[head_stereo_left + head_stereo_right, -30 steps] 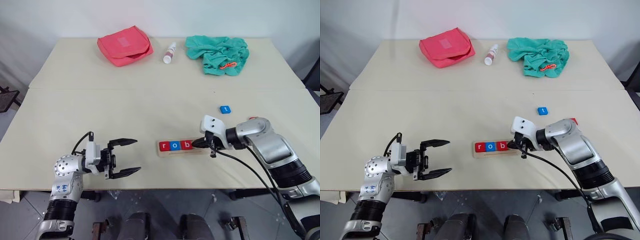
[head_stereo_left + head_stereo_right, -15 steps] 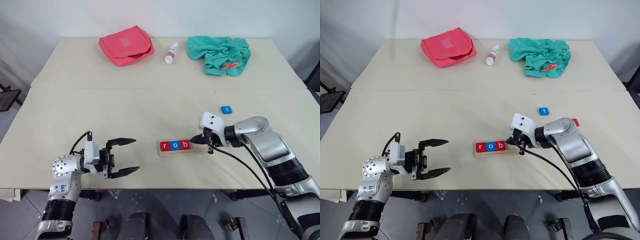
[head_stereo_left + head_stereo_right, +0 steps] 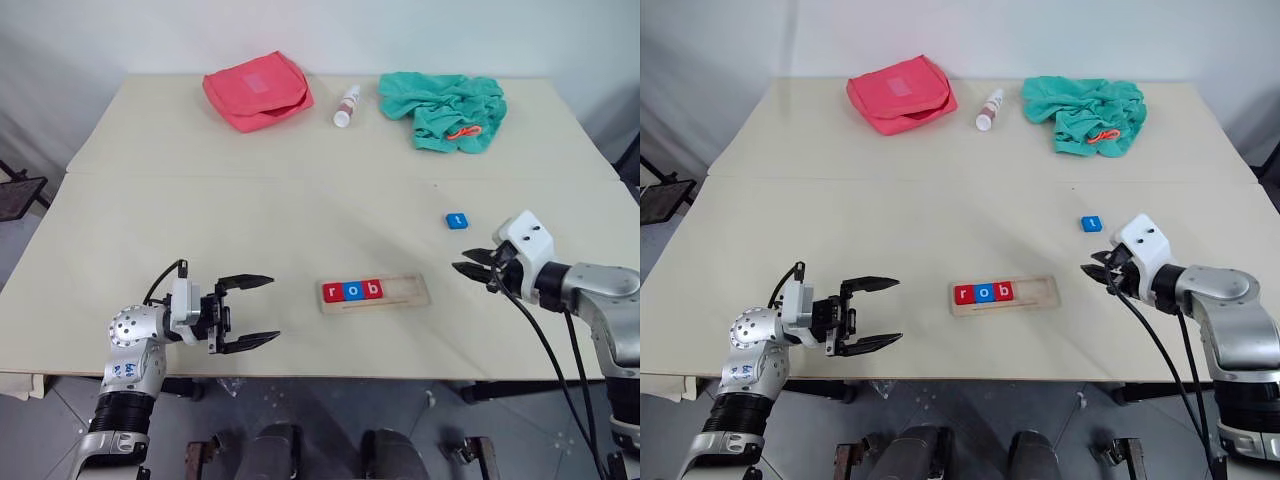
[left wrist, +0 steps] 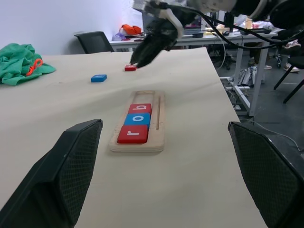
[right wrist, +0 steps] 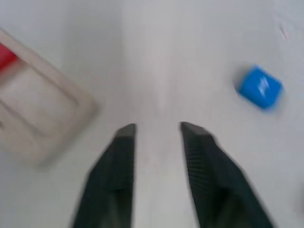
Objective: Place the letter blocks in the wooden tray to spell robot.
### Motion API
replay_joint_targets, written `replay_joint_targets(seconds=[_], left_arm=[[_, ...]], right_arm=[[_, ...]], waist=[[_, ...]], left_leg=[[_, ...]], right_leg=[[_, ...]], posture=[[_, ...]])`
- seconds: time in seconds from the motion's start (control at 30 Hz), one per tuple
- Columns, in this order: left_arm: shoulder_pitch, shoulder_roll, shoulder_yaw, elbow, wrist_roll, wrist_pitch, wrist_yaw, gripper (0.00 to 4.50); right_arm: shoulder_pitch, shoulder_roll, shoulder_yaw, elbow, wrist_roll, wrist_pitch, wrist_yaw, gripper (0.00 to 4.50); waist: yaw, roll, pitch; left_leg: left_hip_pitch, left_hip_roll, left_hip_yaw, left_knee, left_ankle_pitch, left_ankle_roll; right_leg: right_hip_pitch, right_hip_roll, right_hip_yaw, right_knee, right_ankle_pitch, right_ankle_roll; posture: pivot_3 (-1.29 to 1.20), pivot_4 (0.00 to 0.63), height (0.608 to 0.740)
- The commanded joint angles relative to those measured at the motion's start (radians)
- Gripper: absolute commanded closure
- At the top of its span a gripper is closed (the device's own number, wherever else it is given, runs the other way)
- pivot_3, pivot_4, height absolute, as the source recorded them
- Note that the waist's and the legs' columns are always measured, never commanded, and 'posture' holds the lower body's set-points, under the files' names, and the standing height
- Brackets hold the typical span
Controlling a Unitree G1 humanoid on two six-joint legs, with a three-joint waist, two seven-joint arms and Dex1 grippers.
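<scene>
The wooden tray [image 3: 400, 293] lies near the table's front edge. Its left half holds three letter blocks: a red r [image 3: 332, 292], a blue o [image 3: 351, 291] and a red b [image 3: 371, 290]. A blue t block [image 3: 456, 220] lies loose on the table, right of and behind the tray. In the left wrist view a loose red block [image 4: 129, 68] sits by my right gripper's tips. My right gripper [image 3: 470, 268] hovers right of the tray, open and empty, with the t block [image 5: 260, 89] ahead of it. Left of the tray, my left gripper [image 3: 272, 310] stands wide open and empty.
Along the far edge sit a pink pouch [image 3: 255, 90], a small white bottle [image 3: 346, 105] and a crumpled green cloth [image 3: 445, 108]. A seam [image 3: 250, 177] crosses the table between them and the tray. Bare tabletop surrounds the tray.
My right gripper has drawn away from the tray's right end, off to the right, and its fingers have parted. The left gripper has stayed put.
</scene>
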Motion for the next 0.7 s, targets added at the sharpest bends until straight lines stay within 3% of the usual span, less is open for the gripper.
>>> replay_joint_targets(seconds=[0.03, 0.13, 0.2, 0.43, 0.7], left_arm=[[-0.016, 0.001, 0.010, 0.012, -0.013, -0.017, -0.020, 0.00], [-0.022, -0.001, 0.010, 0.024, -0.014, -0.019, -0.036, 0.00], [-0.026, -0.003, 0.010, 0.029, -0.013, -0.020, -0.042, 0.00], [-0.046, -0.006, 0.014, 0.055, -0.012, -0.027, -0.061, 0.00], [-0.037, -0.002, 0.019, 0.050, -0.015, -0.027, -0.068, 0.00]], right_arm=[[0.096, 0.002, -0.190, -0.009, 0.045, -0.023, -0.054, 1.53], [0.161, 0.014, -0.254, -0.005, 0.060, -0.049, -0.086, 0.40], [0.185, 0.019, -0.278, -0.002, 0.073, -0.056, -0.098, 0.02], [0.242, 0.017, -0.355, 0.065, 0.103, -0.097, -0.133, 0.02], [0.250, 0.003, -0.358, 0.089, 0.131, -0.103, -0.139, 0.02]], waist=[[0.008, 0.000, 0.000], [0.012, 0.000, 0.000], [0.010, 0.000, 0.000], [0.010, 0.000, 0.000], [0.009, 0.000, 0.000]], left_leg=[[0.000, 0.000, 0.000, 0.000, 0.000, 0.000], [0.000, -0.001, -0.001, 0.000, 0.000, 0.000], [0.000, -0.001, 0.000, 0.000, 0.000, 0.000], [0.001, 0.000, 0.001, 0.000, 0.000, 0.000], [0.001, 0.000, 0.001, 0.000, 0.000, 0.000]], right_leg=[[0.000, 0.000, 0.000, 0.000, 0.000, 0.000], [0.000, 0.000, 0.000, 0.000, 0.000, 0.000], [0.001, 0.000, 0.000, 0.000, 0.000, 0.000], [0.001, 0.000, 0.001, 0.000, 0.000, 0.000], [0.001, 0.000, 0.001, 0.000, 0.000, 0.000]], posture=[[0.00, 0.150, 0.740], [0.00, 0.150, 0.740], [0.00, 0.150, 0.740], [0.00, 0.150, 0.740], [0.00, 0.150, 0.740]])
